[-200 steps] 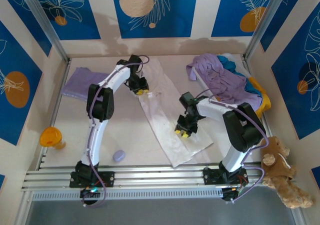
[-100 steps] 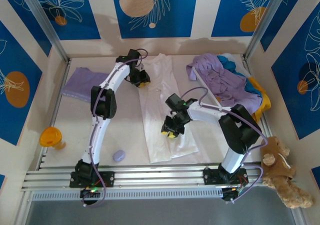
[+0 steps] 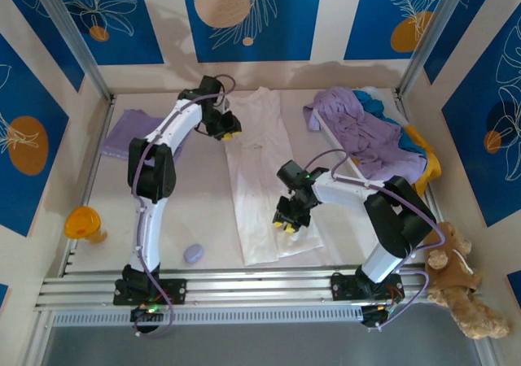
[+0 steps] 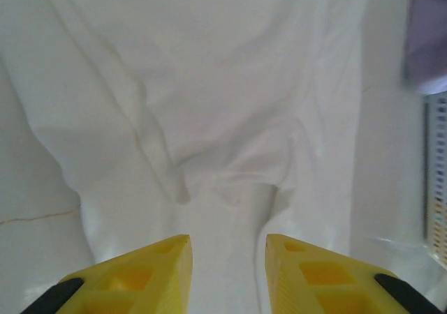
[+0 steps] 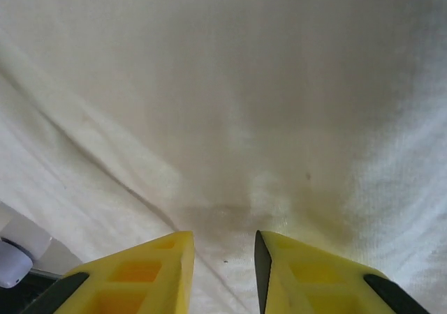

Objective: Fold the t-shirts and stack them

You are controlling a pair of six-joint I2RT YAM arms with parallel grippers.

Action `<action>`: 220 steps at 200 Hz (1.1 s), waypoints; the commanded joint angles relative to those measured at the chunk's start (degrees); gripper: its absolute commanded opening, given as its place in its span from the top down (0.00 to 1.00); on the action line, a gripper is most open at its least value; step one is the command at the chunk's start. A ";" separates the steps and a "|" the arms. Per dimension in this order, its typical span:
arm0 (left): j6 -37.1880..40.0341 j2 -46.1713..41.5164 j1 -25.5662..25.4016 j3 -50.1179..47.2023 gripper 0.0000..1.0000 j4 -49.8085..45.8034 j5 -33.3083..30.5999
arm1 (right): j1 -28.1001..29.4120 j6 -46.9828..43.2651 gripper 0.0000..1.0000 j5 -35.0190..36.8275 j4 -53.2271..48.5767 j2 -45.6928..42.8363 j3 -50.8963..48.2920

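A long white t-shirt lies lengthwise down the middle of the table. My left gripper is at its far left edge, and in the left wrist view the cloth lies below the parted yellow fingers, so the jaws are not shut on it. My right gripper sits on the shirt's near right part, with white fabric beneath its parted fingers. A heap of lavender, teal and yellow-orange t-shirts lies at the back right. A folded lavender t-shirt rests at the back left.
An orange cup stands at the left edge and a small lavender blob near the front rail. A brown teddy bear sits outside the front right corner. Metal frame posts and walls ring the table.
The white t-shirt has swung from a diagonal lie to straight lengthwise. My right gripper dragged its near end leftward, and my left gripper rose over its far end.
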 commanded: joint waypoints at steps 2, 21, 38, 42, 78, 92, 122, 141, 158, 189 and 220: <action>-2.00 -0.95 -0.89 -5.49 0.66 3.84 0.42 | -0.22 2.77 0.69 -2.74 1.25 0.79 -2.38; -1.97 0.33 -0.73 -6.65 0.67 3.91 -0.43 | 0.83 3.62 0.69 -4.11 1.37 1.21 -3.01; -1.84 1.68 -0.71 -6.61 0.67 3.89 -0.87 | 2.00 4.52 0.69 -4.49 1.51 1.17 -3.71; -1.78 1.96 -0.70 -6.57 0.67 3.97 -0.96 | 2.16 4.78 0.69 -4.58 1.68 1.06 -3.83; -0.01 6.18 -0.29 -3.41 0.67 2.66 -3.00 | 4.07 8.02 0.69 -7.54 5.59 1.77 -4.56; 1.10 8.25 0.27 0.02 0.67 0.67 -3.22 | 4.63 8.87 0.69 -10.50 6.24 2.50 -3.65; 4.13 9.19 0.90 7.46 0.67 -3.82 -3.30 | 4.94 7.80 0.69 -8.88 0.80 -0.92 0.59; 5.65 8.46 1.31 10.80 0.66 -6.45 -3.39 | 4.72 5.95 0.68 -7.83 -2.12 -4.66 2.09; 6.64 5.66 1.27 10.56 0.66 -8.14 -2.88 | 4.87 3.66 0.62 -6.24 -4.68 -9.15 2.00; 7.56 -8.13 -0.13 -4.21 0.66 -4.25 -3.98 | 4.78 1.50 0.59 0.47 -13.36 -19.31 -1.98; 6.74 -24.37 -3.18 -24.19 0.64 -0.09 -4.66 | 4.20 1.83 0.49 5.69 -20.15 -30.39 -8.87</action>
